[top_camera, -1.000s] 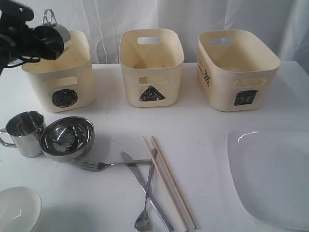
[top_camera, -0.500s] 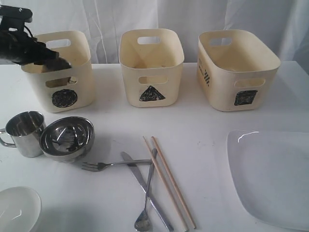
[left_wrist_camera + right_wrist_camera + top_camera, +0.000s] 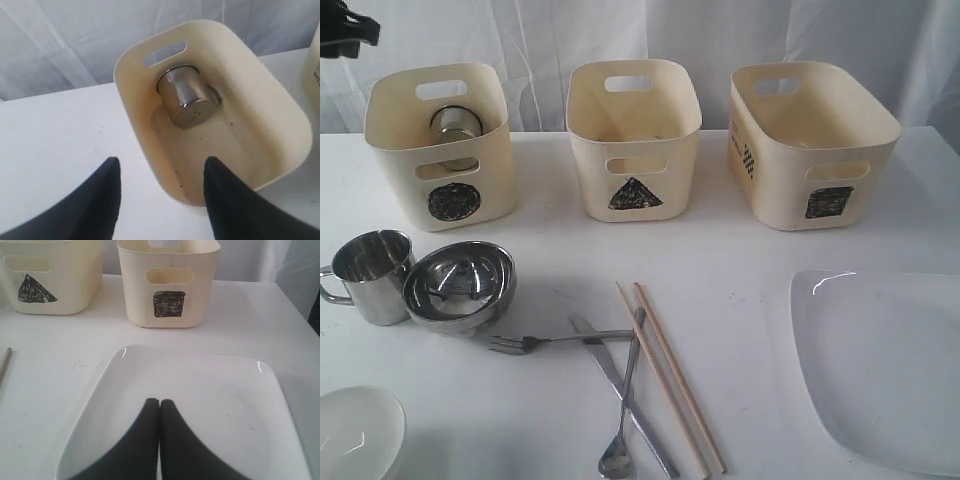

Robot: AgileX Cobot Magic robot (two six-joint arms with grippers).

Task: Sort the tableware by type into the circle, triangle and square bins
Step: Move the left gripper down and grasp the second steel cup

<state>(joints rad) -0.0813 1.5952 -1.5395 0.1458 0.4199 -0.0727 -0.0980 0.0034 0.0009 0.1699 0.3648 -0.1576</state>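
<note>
Right claw [image 3: 160,401] fully closed, empty, over the white rounded-square plate [image 3: 200,390] on the tabletop [image 3: 50,360]. Left claw [image 3: 161,165] part open, gripping nothing, above the circle bin [image 3: 265,105]; steel mug [image 3: 186,97] lies tipped over inside that bin, well apart from the claw.

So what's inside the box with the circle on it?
One steel mug, lying on its side by the circle bin's far wall. Nothing else shows, though its near wall hides some floor.
</note>
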